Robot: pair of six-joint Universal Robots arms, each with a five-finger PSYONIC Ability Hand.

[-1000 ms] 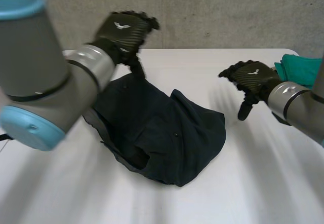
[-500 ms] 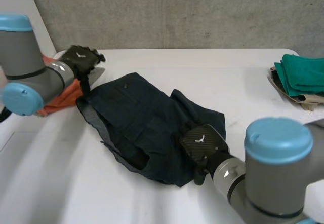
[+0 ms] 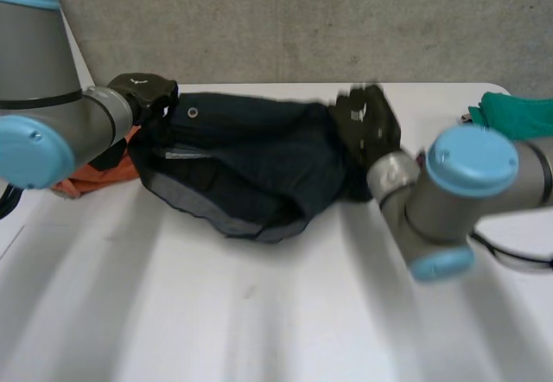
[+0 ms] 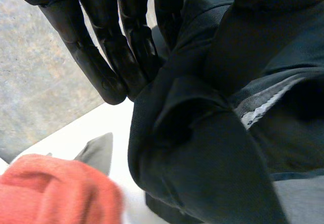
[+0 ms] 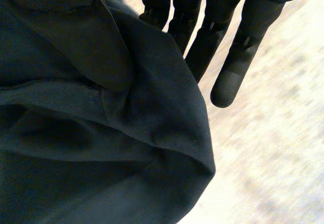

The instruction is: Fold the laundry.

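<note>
Closest in, white counter (image 3: 259,313), with the right arm's light-blue elbow cap (image 3: 471,162) hanging over it. Past that, the dark navy garment (image 3: 251,153) is strung out sideways between the two hands over the middle of the counter. Its lower edge sags and shows a grey inner band; can't tell if it's touching the top.

The right hand (image 3: 367,123) has one end. In the wrist view, its fingers (image 5: 230,67) sit behind a fold and the thumb clamps the front, so it's gripping the cloth. The left hand (image 3: 143,88) has the other end the same way, with the fingers (image 4: 109,57) pinching the fabric against the thumb.

An orange cloth (image 3: 95,170) is bunched just beside the left arm. A teal cloth (image 3: 518,114) is at the far right edge, with a grey wall (image 3: 302,19) behind.
</note>
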